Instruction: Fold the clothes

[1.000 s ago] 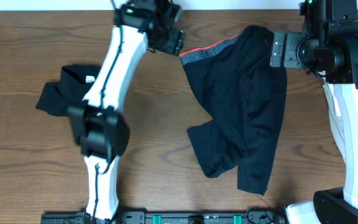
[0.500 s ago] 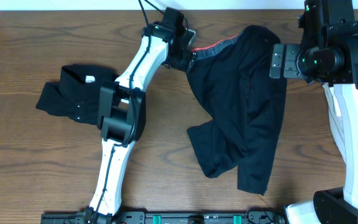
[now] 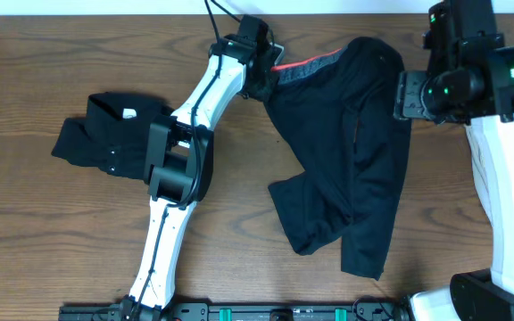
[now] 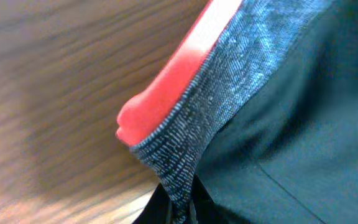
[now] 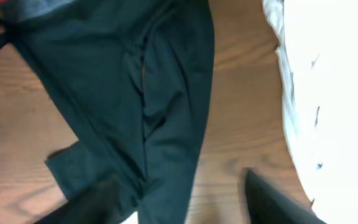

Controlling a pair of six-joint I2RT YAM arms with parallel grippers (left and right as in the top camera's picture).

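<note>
Left tool (image 3: 261, 77) sits at the orange-red and grey waistband (image 4: 188, 115) of limp navy-black trousers (image 3: 346, 152); it's shut on the cloth. Light, floppy cloth: I pinch that firmer band.

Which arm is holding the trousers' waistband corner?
Left. The left gripper is shut on the waistband corner; the right gripper hangs open by the trousers' opposite edge.

table (image 3: 25, 250): wood | trousers (image 3: 346, 152) centre | black shirt (image 3: 96, 138) left | white cloth (image 5: 328, 93) right
</note>
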